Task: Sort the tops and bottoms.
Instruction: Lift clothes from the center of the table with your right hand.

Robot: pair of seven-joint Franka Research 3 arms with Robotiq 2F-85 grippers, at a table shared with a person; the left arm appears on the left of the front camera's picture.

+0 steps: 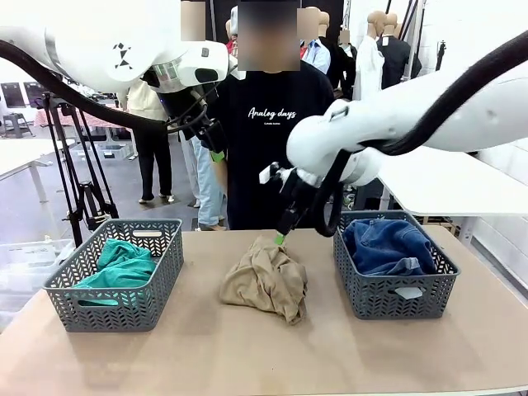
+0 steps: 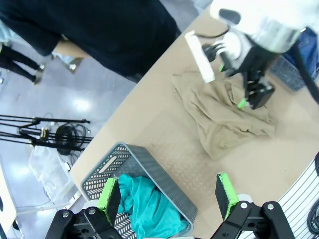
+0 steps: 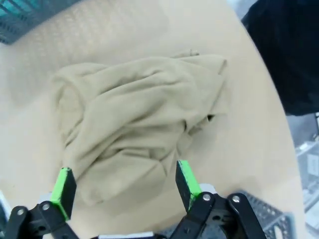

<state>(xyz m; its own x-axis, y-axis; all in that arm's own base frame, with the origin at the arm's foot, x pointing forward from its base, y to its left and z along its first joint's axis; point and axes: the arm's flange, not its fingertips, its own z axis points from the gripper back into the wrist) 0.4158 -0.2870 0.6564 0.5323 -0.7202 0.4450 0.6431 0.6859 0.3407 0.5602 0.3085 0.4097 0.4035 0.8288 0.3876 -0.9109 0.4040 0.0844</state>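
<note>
A crumpled tan-khaki top (image 1: 266, 280) lies on the table between two baskets. My right gripper (image 1: 280, 233) hangs open just over its far edge, and the right wrist view shows the tan top (image 3: 139, 124) spread under the open right gripper (image 3: 124, 184), with nothing between the fingers. A teal-green top (image 1: 122, 264) fills the left basket (image 1: 124, 307). Blue denim bottoms (image 1: 388, 246) lie in the right basket (image 1: 396, 297). My left gripper (image 1: 214, 147) is raised high and open in front of the person. The left gripper (image 2: 167, 196) looks down on the teal top (image 2: 147, 206) and the tan top (image 2: 224, 112).
A person in a black T-shirt (image 1: 276, 132) stands at the table's far edge, behind the tan top. Bare tabletop (image 1: 247, 355) runs along the near side. A tripod (image 1: 82, 181) stands on the floor beyond the left basket.
</note>
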